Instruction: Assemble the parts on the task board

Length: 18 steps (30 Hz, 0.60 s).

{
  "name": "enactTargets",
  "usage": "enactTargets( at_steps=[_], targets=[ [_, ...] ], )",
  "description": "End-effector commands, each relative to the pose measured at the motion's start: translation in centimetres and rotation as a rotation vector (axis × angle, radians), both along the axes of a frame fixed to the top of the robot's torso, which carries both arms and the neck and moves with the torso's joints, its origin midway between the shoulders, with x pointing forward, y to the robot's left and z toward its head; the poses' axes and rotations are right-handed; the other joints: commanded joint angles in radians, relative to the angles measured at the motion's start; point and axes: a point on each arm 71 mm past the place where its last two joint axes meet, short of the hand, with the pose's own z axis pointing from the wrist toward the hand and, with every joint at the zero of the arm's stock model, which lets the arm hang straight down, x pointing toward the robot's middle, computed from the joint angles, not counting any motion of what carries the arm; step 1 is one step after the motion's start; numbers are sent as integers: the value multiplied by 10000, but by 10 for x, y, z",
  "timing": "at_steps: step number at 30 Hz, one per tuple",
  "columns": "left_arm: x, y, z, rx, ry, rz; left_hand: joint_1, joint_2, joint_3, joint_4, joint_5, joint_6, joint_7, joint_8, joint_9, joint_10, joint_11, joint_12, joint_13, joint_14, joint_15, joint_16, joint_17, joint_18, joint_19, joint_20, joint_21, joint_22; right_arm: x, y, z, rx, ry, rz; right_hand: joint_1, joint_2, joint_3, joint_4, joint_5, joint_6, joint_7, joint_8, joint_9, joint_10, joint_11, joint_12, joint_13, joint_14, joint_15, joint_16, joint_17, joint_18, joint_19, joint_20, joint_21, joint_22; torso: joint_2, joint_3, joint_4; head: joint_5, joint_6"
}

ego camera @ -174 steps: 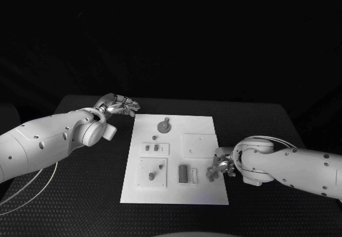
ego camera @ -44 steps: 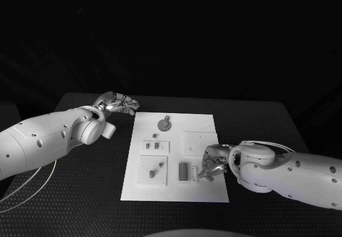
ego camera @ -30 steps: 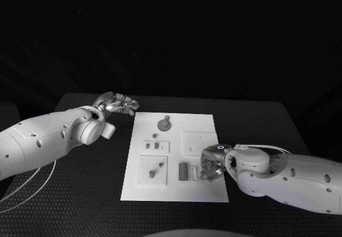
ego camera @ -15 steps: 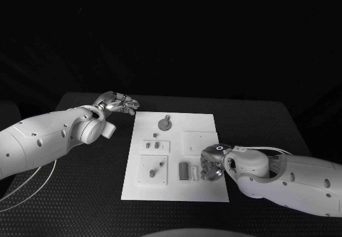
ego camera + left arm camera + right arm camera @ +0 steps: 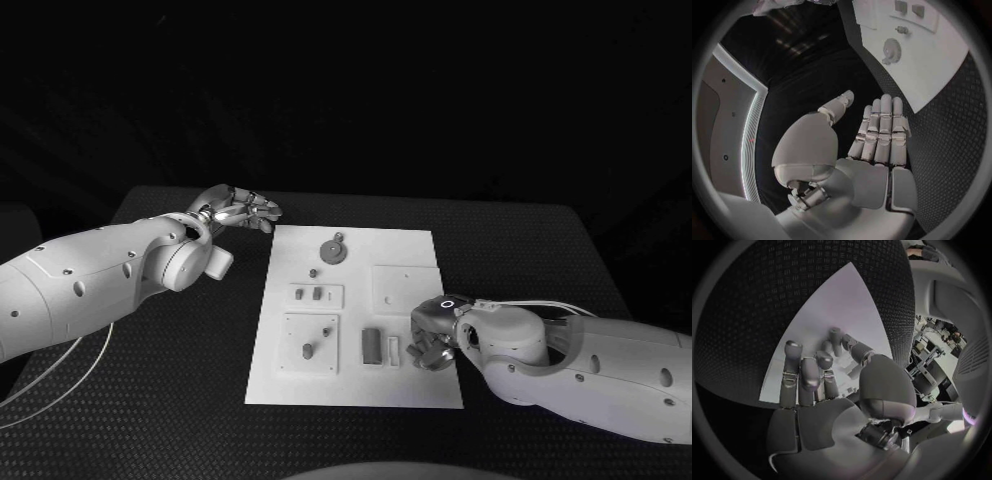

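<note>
**Two robot hands at a white task board on a black table**

One white task board (image 5: 411, 250) lies in the middle of a black table (image 5: 534, 240), its long sides running away from the robot. Two white arms reach in, one from each side, each ending in a silver hand.

The head view shows several small grey parts on the board. At the far end sits one round gear-like part (image 5: 333, 253), with one tiny part (image 5: 312, 277) just nearer. Below that, two small pegs (image 5: 307, 294) stand side by side on a raised plate. Nearer still, a second raised plate carries two more small pieces (image 5: 309, 351). Beside it lie one dark bar (image 5: 371, 347) and one pale bar (image 5: 392, 349), close together. One plain square plate (image 5: 402, 285) sits on the board's right half.

The left hand (image 5: 242, 209) hovers off the board, over the table near its far left corner. The left wrist view shows what the head view does not: this hand (image 5: 873, 135) has straight fingers lying side by side, the thumb apart, holding nothing. It also shows the gear-like part (image 5: 891, 50) on the board beyond the fingertips.

The right hand (image 5: 430, 345) is low over the board's near right edge, just beside the pale bar. In the right wrist view its fingers (image 5: 811, 375) bend down toward the white surface, bunched together. Whether they pinch a part cannot be told.
</note>
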Motion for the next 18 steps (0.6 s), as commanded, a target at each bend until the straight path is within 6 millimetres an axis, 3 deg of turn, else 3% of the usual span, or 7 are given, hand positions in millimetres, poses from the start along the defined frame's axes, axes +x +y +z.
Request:
enactTargets(
  at_steps=[1, 6, 11, 15, 17, 18],
  targets=[
    [0, -2, 1, -86, 18, -154, -69, 13, -2, 41, -49, -59, 9, 65, -10, -57, -25, 30, -11, 45, 9, -69, 19, -55, 30, 15, 9, -16, -6, -9, -14, -949, 754, -148, 1, -8, -60, 9, -29, 93, -14, 4, -3016, 14, -72, 53, -15, 26, -58, 54, 16, 295, -41, 59, 43, 173, 0, 4, 7, 2, 6],
    [0, -1, 1, -83, 18, -142, -70, 16, -3, 43, -49, -59, 9, 66, -10, -57, -24, 30, -11, 45, 9, -72, 23, -56, 30, 16, 9, -16, -9, -8, -16, -851, 860, -153, 48, 47, -46, -9, -28, 118, -27, 15, -3015, 26, -84, 57, -16, 31, -67, 59, 15, 295, -37, 58, 46, 173, 3, 3, 2, -1, -7],
    [0, -2, 1, -90, 22, -169, -74, 18, -5, 47, -50, -59, 10, 66, -11, -56, -24, 30, -11, 46, 9, -76, 27, -56, 31, 16, 9, -16, -8, -7, -16, -609, 763, -203, 121, 298, -68, -97, -29, 123, -33, 13, -3024, 35, -91, 56, -21, 37, -78, 69, 16, 295, -42, 61, 48, 175, 2, -2, 0, -2, 11],
    [0, -2, 1, -81, 22, -161, -77, 20, -6, 50, -51, -60, 10, 67, -11, -57, -24, 30, -12, 47, 10, -78, 29, -57, 31, 17, 9, -17, -8, -6, -16, -499, 915, -226, 179, 748, -86, -208, -29, 109, -32, 2, -3034, 35, -91, 51, -27, 28, -80, 72, 1, 295, -56, 59, 45, 175, 1, 0, 12, -16, 0],
    [0, -2, 1, -79, 22, -153, -79, 21, -7, 52, -51, -60, 10, 67, -11, -56, -24, 30, -12, 47, 10, -79, 31, -57, 31, 17, 10, -17, -9, -5, -17, -414, 1050, -224, 330, 1187, -63, -432, -25, 88, -33, -8, -3039, 28, -91, 45, -30, 12, -83, 71, -15, 294, -85, 44, 44, 183, -1, 0, 10, -11, -11],
    [0, -1, 1, -77, 21, -148, -81, 22, -7, 54, -51, -60, 10, 67, -11, -56, -24, 30, -12, 48, 10, -80, 32, -57, 31, 17, 9, -17, -9, -5, -17, -368, 1060, -226, 356, 1466, -167, -746, -27, 73, -20, -15, -3042, 16, -81, 39, -32, -6, -72, 76, -23, 292, -126, 59, 51, 197, -1, 0, 12, -13, -13]
  ],
)
